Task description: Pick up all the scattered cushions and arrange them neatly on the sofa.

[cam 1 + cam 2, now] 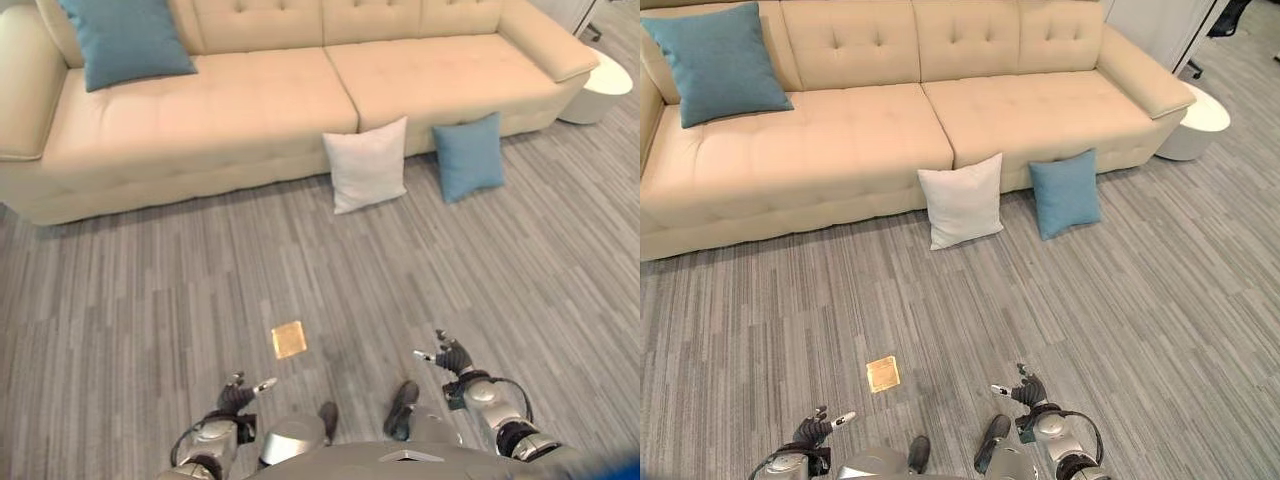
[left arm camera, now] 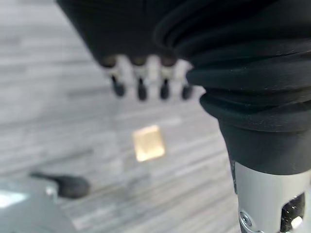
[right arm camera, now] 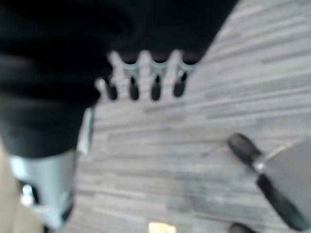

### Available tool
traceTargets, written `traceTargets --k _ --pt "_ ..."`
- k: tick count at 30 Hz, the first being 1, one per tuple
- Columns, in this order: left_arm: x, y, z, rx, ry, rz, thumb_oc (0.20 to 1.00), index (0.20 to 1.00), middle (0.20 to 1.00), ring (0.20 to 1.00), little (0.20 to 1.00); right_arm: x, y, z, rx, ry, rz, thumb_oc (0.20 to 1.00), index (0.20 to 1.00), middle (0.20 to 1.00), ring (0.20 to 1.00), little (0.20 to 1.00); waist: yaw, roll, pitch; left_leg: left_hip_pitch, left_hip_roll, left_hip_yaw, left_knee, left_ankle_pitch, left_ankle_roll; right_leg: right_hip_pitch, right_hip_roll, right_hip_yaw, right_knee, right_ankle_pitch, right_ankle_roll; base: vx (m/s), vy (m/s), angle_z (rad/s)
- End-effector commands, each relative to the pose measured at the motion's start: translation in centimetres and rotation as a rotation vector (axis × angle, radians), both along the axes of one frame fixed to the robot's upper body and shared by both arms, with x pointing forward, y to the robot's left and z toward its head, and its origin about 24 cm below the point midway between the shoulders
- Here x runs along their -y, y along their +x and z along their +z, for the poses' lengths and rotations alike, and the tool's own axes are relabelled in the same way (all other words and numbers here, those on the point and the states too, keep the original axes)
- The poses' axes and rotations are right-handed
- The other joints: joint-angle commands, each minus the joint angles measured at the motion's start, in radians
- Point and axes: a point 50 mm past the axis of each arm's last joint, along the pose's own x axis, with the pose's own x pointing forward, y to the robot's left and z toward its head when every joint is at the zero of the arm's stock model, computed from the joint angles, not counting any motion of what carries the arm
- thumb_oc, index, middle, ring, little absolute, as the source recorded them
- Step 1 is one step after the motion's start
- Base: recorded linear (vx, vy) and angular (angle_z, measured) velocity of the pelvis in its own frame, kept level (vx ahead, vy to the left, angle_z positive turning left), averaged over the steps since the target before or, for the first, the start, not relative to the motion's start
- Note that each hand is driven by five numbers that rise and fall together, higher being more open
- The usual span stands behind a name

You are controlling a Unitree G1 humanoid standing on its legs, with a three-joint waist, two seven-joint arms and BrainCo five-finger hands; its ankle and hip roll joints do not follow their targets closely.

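A white cushion point(image 1: 367, 165) and a teal cushion point(image 1: 469, 156) lean upright on the floor against the front of the beige sofa point(image 1: 230, 110). Another teal cushion point(image 1: 125, 38) rests against the sofa's backrest at its left end. My left hand point(image 1: 238, 396) and right hand point(image 1: 451, 355) hang low near the bottom of the eye views, far from the cushions. Both hold nothing. In the wrist views the left hand's fingers point(image 2: 141, 87) and the right hand's fingers point(image 3: 155, 87) are relaxed and straight over the floor.
A round white side table point(image 1: 598, 88) stands past the sofa's right arm. A small yellow square marker point(image 1: 289, 340) lies on the grey plank floor between me and the sofa. Open floor lies between me and the cushions.
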Motion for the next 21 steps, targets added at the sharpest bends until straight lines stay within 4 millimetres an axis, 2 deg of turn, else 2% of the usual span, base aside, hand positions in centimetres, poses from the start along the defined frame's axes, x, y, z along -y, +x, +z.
traceTargets --k 1,3,4,5,6,7,8,9,10,11,12,13,16,18,19,21 --pt "0.9 0.6 0.0 0.027 -0.026 0.005 1.000 1.000 1.000 1.000 1.000 0.5 0.9 0.7 0.053 -0.001 -0.023 1.000 1.000 1.000 1.000 1.000 0.028 -0.022 -0.002 -0.038 0.084 -0.095 0.144 -0.024 -0.058 0.137 0.059 0.010 -0.112 0.060 -0.004 0.30 -0.193 0.48" --pt "1.1 0.5 -0.1 0.024 -0.037 0.015 1.000 1.000 1.000 1.000 1.000 0.8 0.5 0.7 0.062 0.013 -0.058 1.000 1.000 1.000 1.000 1.000 0.020 -0.023 -0.007 -0.086 0.116 -0.091 0.268 0.042 -0.103 0.170 0.082 -0.016 -0.139 0.046 -0.032 0.24 -0.232 0.72" --pt "1.3 1.3 0.1 0.048 -0.043 0.007 1.000 1.000 1.000 1.000 1.000 1.0 0.7 0.9 0.079 0.013 -0.069 1.000 1.000 1.000 1.000 1.000 0.036 -0.023 0.032 -0.192 0.131 -0.084 0.468 0.107 -0.125 0.214 0.099 -0.028 -0.167 0.027 -0.062 0.20 -0.246 0.65" --pt "1.5 1.6 0.2 0.054 -0.046 -0.001 1.000 1.000 1.000 1.000 1.000 1.2 0.9 1.0 0.088 0.013 -0.074 1.000 1.000 1.000 1.000 1.000 0.040 -0.024 0.045 -0.226 0.132 -0.079 0.527 0.117 -0.123 0.233 0.107 -0.035 -0.181 0.019 -0.071 0.11 -0.182 0.76" --pt "1.5 1.7 0.2 0.054 -0.046 -0.001 1.000 1.000 1.000 1.000 1.000 1.1 0.9 1.0 0.088 0.013 -0.074 1.000 1.000 1.000 1.000 1.000 0.037 -0.028 0.043 -0.229 0.127 -0.080 0.523 0.122 -0.122 0.230 0.102 -0.038 -0.181 0.020 -0.070 0.23 -0.142 -0.01" --pt "2.1 2.7 0.5 0.084 -0.047 -0.035 1.000 1.000 1.000 1.000 1.000 1.4 1.4 1.4 0.114 0.017 -0.087 1.000 1.000 1.000 1.000 1.000 0.047 -0.024 0.070 -0.323 0.125 -0.025 0.512 0.089 -0.108 0.274 0.123 -0.042 -0.212 -0.009 -0.075 0.28 -0.102 0.10" --pt "2.2 3.0 0.6 0.094 -0.049 -0.044 1.000 1.000 1.000 1.000 1.000 1.5 1.4 1.5 0.117 0.020 -0.093 1.000 1.000 1.000 1.000 1.000 0.048 -0.025 0.068 -0.351 0.113 -0.014 0.467 0.077 -0.101 0.282 0.129 -0.038 -0.217 -0.018 -0.071 0.28 -0.103 -0.14" --pt "2.2 3.0 0.6 0.094 -0.049 -0.044 1.000 1.000 1.000 1.000 1.000 1.5 1.3 1.5 0.116 0.020 -0.093 1.000 1.000 1.000 1.000 1.000 0.049 -0.024 0.068 -0.350 0.113 -0.014 0.467 0.077 -0.101 0.282 0.129 -0.038 -0.217 -0.018 -0.071 0.20 -0.003 0.19" --pt "2.3 3.2 0.6 0.102 -0.048 -0.052 1.000 1.000 1.000 1.000 1.000 1.6 1.5 1.6 0.125 0.026 -0.095 1.000 1.000 1.000 1.000 1.000 0.047 -0.024 0.066 -0.359 0.103 0.003 0.400 0.065 -0.091 0.284 0.135 -0.031 -0.220 -0.024 -0.069 0.20 0.021 0.03" --pt "2.4 3.2 0.6 0.101 -0.046 -0.060 1.000 1.000 1.000 1.000 1.000 1.5 1.5 1.7 0.133 0.029 -0.094 1.000 1.000 1.000 1.000 1.000 0.044 -0.021 0.059 -0.368 0.095 0.027 0.291 0.085 -0.083 0.290 0.148 -0.028 -0.224 -0.036 -0.061 0.46 0.048 -0.11" --pt "2.4 2.9 0.5 0.095 -0.041 -0.069 1.000 1.000 1.000 1.000 1.000 1.4 1.4 1.6 0.132 0.030 -0.082 1.000 1.000 1.000 1.000 1.000 0.056 -0.008 0.044 -0.389 0.084 0.042 0.149 0.171 -0.081 0.318 0.188 -0.006 -0.233 -0.063 -0.059 0.57 0.075 0.11" --pt "2.3 2.7 0.5 0.090 -0.041 -0.063 1.000 1.000 1.000 1.000 1.000 1.3 1.4 1.6 0.127 0.026 -0.074 1.000 1.000 1.000 1.000 1.000 0.076 -0.004 0.030 -0.415 0.074 0.027 0.100 0.229 -0.090 0.338 0.211 0.012 -0.234 -0.084 -0.060 0.59 0.086 0.05" --pt "1.7 1.8 0.3 0.073 -0.042 -0.025 1.000 1.000 1.000 1.000 1.000 0.6 1.5 1.5 0.126 0.034 -0.051 1.000 1.000 1.000 1.000 1.000 0.096 -0.028 0.011 -0.371 0.050 -0.007 0.105 0.191 -0.062 0.370 0.203 0.028 -0.201 -0.113 -0.053 0.40 0.106 -0.64" --pt "1.1 1.6 0.3 0.070 -0.034 -0.010 1.000 1.000 1.000 1.000 1.000 0.1 1.5 1.4 0.123 0.048 -0.042 1.000 1.000 1.000 1.000 1.000 0.109 -0.046 0.003 -0.339 0.032 -0.015 0.133 0.150 -0.043 0.372 0.172 0.027 -0.111 -0.138 -0.035 0.43 0.220 -0.54" --pt "0.8 1.7 0.4 0.068 -0.029 -0.016 1.000 1.000 1.000 1.000 1.000 -0.3 1.6 1.3 0.115 0.057 -0.036 1.000 1.000 1.000 1.000 1.000 0.117 -0.047 -0.002 -0.306 0.020 -0.016 0.145 0.111 -0.014 0.330 0.124 0.031 0.040 -0.109 -0.002 0.36 0.277 -0.07" --pt "0.6 2.0 0.6 0.076 -0.022 -0.023 1.000 1.000 1.000 1.000 1.000 -0.6 1.7 1.4 0.120 0.065 -0.027 1.000 1.000 1.000 1.000 1.000 0.107 -0.040 0.006 -0.260 0.003 -0.034 0.152 0.082 0.017 0.277 0.086 0.053 0.191 -0.026 0.034 0.31 0.257 -0.14"
